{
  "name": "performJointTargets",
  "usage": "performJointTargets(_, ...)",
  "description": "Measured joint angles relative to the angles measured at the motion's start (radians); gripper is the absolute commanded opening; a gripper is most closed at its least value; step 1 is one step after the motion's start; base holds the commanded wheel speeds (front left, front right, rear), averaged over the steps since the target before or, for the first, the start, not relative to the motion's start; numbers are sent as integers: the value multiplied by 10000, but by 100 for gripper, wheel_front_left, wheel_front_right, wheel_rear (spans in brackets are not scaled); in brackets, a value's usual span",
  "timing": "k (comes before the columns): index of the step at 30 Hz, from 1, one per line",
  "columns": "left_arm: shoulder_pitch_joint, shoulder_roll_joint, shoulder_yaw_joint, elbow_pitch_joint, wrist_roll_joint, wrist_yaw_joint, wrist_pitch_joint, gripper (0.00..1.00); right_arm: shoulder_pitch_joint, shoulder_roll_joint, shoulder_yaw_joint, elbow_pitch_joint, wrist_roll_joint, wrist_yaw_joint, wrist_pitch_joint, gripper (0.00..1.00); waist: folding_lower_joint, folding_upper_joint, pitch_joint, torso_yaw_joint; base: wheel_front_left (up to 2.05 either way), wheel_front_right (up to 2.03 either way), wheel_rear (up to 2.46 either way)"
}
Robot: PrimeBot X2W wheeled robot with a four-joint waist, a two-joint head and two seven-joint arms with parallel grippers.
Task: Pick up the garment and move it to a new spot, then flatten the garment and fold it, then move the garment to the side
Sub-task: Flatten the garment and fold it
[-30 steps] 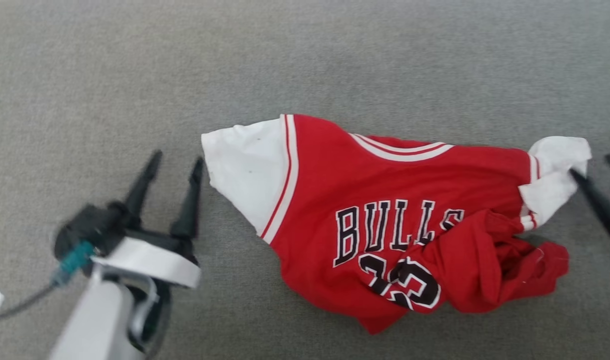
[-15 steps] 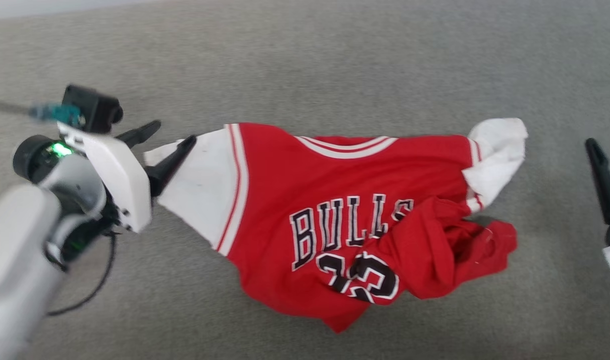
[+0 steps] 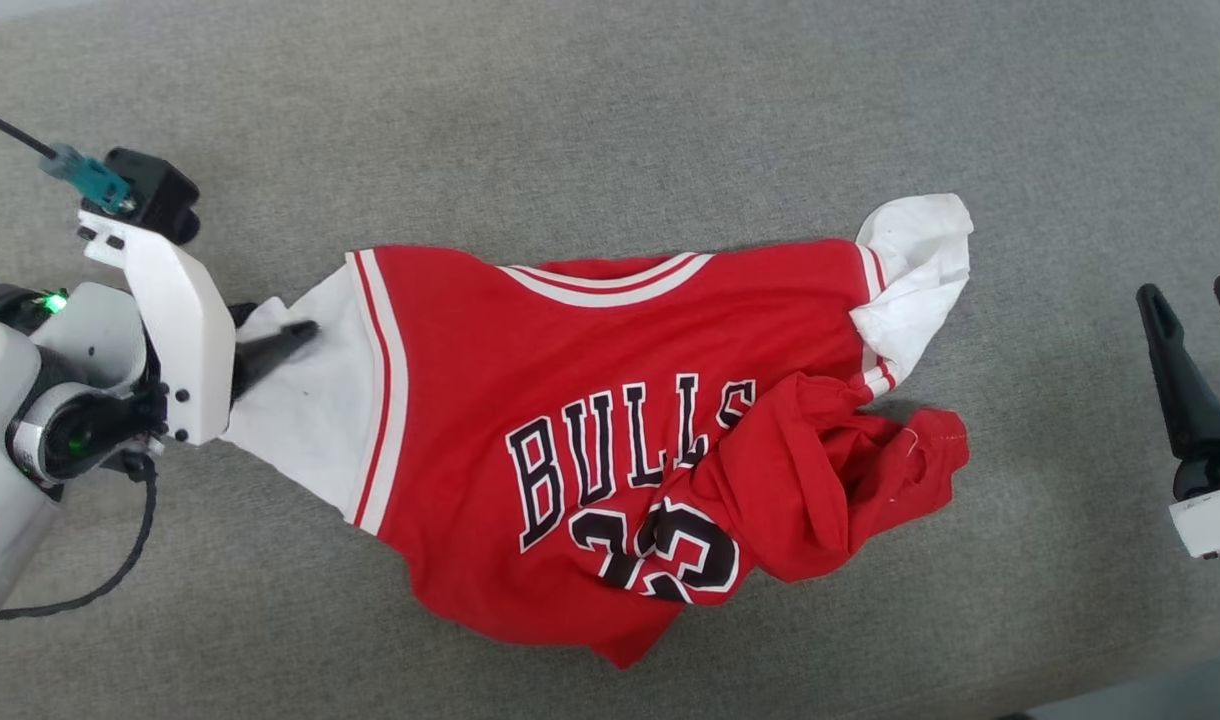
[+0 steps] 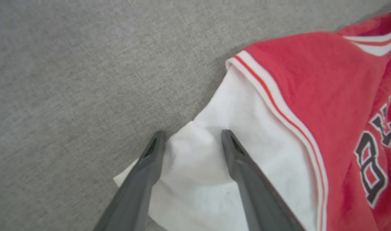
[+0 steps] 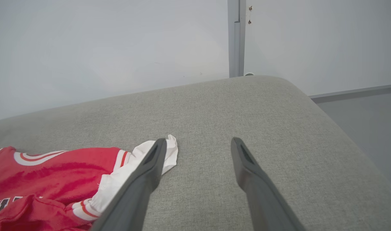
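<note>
Left end effector (image 4: 192, 135) straddles garment (image 4: 311, 83) sleeve, jaws apart.

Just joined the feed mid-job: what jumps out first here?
The red garment with black BULLS lettering, lying crumpled across the middle of the grey padded surface. The left end effector straddles a fold of its white sleeve, jaws apart; the right end effector hangs open at the right, clear of the cloth.

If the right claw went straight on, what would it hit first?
Probably the bare grey cushion: the right gripper points just past the white sleeve of the garment. Depth is hard to judge.
</note>
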Motion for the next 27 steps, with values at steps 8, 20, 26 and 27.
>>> performJointTargets(8, -477, 138, -416, 380, -12, -25, -882, 0, 39, 201, -203, -244, -79, 0, 171, 100, 0, -1, 149, 15, 0, 0, 0)
performJointTargets(20, -1884, 81, -27, 2823, 1492, 151, -3791, 0, -17, 341, -389, -364, -182, 0, 270, 100, -1, 0, 135, 181, 0, 0, 0)
performJointTargets(26, -1821, -470, -15, 3544, 1250, 148, -4103, 25, -34, 320, -301, -391, -180, 0, 408, 100, -1, -1, 88, 319, 0, 0, 0)
performJointTargets(27, -1795, -585, -46, 3599, 1254, 146, -4178, 41, -49, 282, -247, -405, -180, 0, 466, 100, 0, 0, 76, 356, 0, 0, 0)
